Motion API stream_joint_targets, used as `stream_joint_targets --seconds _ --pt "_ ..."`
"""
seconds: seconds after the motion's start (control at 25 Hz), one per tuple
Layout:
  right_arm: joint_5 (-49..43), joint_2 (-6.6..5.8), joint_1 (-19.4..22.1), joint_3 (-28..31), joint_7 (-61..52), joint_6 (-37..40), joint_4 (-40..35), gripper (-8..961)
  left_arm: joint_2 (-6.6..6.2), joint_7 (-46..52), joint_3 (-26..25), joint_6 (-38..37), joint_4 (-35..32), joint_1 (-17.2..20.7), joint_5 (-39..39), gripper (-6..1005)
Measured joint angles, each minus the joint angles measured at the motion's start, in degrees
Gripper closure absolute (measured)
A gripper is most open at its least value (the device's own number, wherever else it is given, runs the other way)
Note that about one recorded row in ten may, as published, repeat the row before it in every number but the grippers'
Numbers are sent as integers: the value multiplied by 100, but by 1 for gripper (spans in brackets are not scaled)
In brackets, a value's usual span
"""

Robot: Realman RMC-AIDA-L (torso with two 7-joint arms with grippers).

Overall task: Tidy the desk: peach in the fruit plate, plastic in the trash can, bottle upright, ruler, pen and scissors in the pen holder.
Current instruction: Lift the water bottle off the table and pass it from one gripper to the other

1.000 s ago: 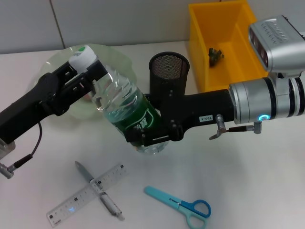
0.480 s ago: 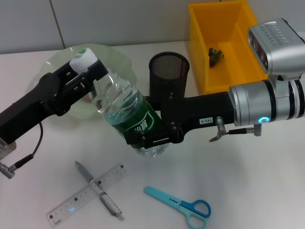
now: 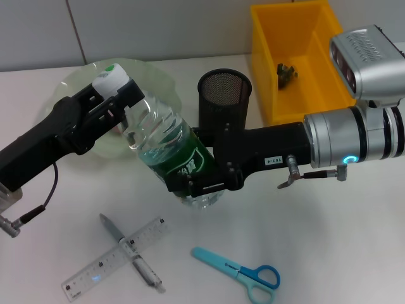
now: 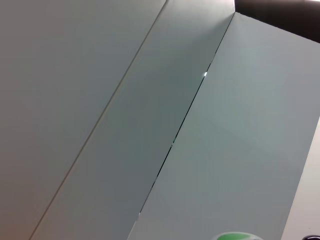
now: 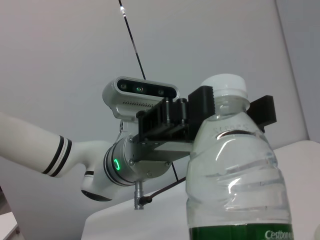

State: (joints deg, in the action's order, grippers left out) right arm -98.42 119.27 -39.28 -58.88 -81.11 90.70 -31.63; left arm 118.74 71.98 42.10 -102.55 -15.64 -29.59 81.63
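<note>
A clear bottle (image 3: 166, 140) with a green label and white cap hangs tilted above the table, cap toward the plate. My left gripper (image 3: 117, 95) is closing on its neck just under the cap. My right gripper (image 3: 197, 183) is shut on its lower end. From the right wrist view the bottle (image 5: 232, 175) fills the foreground, with the left gripper (image 5: 212, 117) closing at the neck. The ruler (image 3: 117, 258) and pen (image 3: 131, 251) lie crossed near the front. The blue scissors (image 3: 238, 272) lie to their right. The peach is hidden.
The black mesh pen holder (image 3: 224, 95) stands just behind my right arm. A yellow trash can (image 3: 266, 69) at the back right holds a crumpled bit of plastic (image 3: 286, 71). The pale green fruit plate (image 3: 76, 79) lies at the back left, partly covered by my left arm.
</note>
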Motion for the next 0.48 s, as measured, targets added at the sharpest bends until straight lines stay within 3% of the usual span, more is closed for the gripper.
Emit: stream_joint_targets --seconds 0.48 --pt "7 0 0 -21 -5 -3 -1 184 6 1 0 23 30 6 -34 543"
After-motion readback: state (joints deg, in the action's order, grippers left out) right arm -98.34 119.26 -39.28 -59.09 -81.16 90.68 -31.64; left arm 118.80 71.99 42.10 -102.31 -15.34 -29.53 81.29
